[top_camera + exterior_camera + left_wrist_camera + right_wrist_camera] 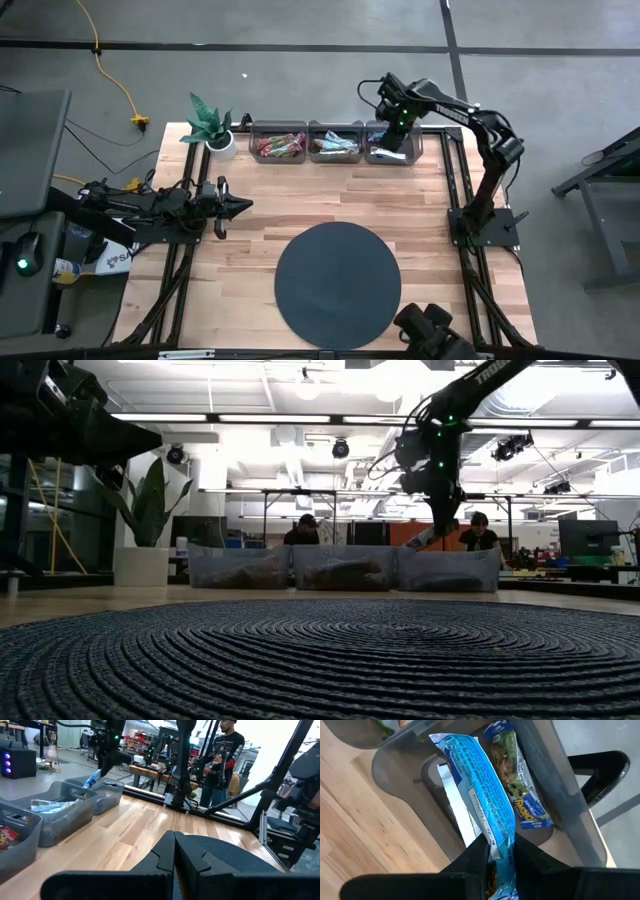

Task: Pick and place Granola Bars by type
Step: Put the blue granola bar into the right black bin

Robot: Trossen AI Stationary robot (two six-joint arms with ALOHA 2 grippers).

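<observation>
My right gripper (396, 136) hangs over the right-hand clear bin (412, 156) at the table's far edge, shut on a light blue bar (480, 785). A blue and green wrapped bar (520, 795) lies flat on that bin's floor. The left bin (278, 146) holds red bars, and the middle bin (335, 145) holds green-brown and blue ones. My left gripper (242, 206) waits shut over the table's left side, touching nothing. In the left wrist view the blue bar (93, 777) slants down from my right gripper above the bin. My right gripper pinches the light blue bar between its two fingers at one end (496, 837), coming from above and pointing down. The bar is lifted clear, and its free end (451, 742) reaches out beyond the fingertips over the bin's inside.
A large dark round disc (338, 285) covers the near middle of the table. A potted plant (212, 128) stands at the far left corner beside the bins. Bare wood lies between disc and bins. People stand behind the table (480, 532).
</observation>
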